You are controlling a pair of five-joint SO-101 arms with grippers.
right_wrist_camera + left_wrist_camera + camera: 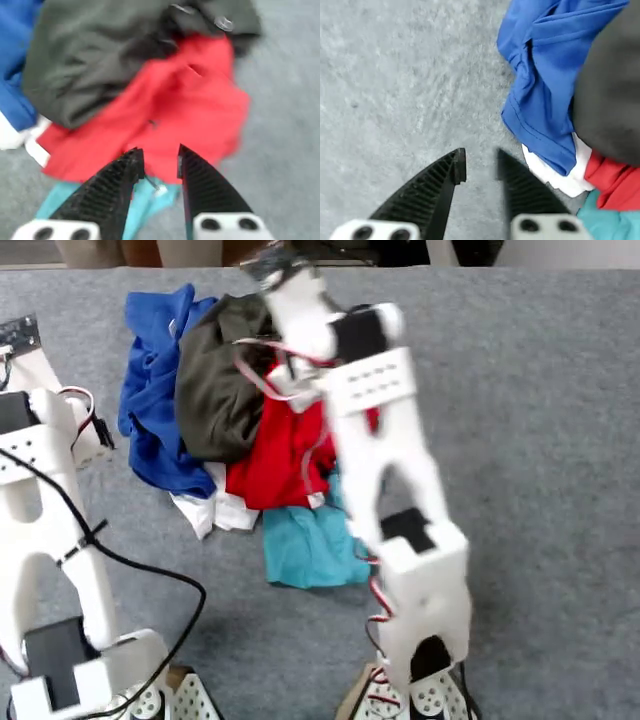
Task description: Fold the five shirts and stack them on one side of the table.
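Toward the far side of the grey table (540, 390), the five shirts lie unfolded in one crumpled heap. A blue shirt (150, 390) is at the left edge, a dark grey shirt (215, 380) overlaps it, and a red shirt (280, 455) lies beside that. A white shirt (215, 510) pokes out beneath them, and a teal shirt (310, 545) is nearest the arms. The left gripper (480, 167) hangs over bare table just beside the blue shirt, jaws slightly parted and holding nothing. The right gripper (160, 160) hovers above the red shirt, likewise parted and empty.
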